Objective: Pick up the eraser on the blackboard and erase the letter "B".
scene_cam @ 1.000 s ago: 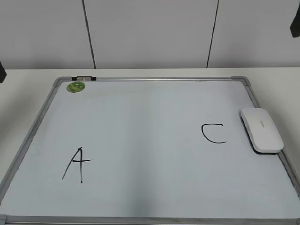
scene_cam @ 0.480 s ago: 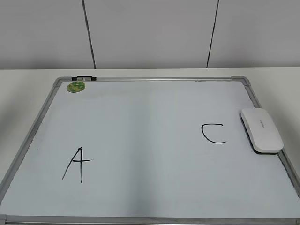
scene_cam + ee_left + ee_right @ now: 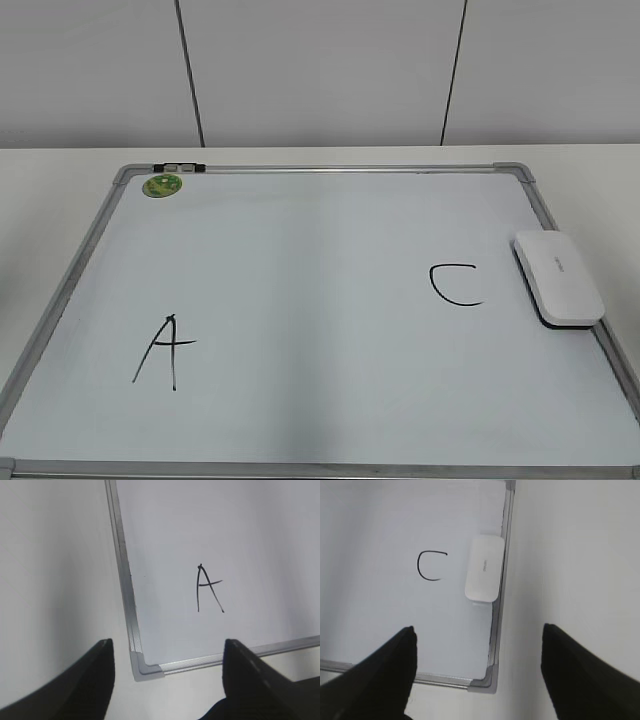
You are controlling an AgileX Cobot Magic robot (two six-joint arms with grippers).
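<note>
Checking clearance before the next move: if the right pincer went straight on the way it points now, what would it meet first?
Probably the blackboard's right frame near its corner piece, with bare table beside it. The right pincer is open and empty; the eraser lies farther ahead. Depth is unclear.

R gripper (image 3: pixel 477 645) jaws wide apart, nothing btwn them. Eraser (image 3: pixel 484 574) beyond the gap, on blackboard (image 3: pixel 380 610) edge. Black "C" (image 3: pixel 431 565) beyond L jaw.
</note>
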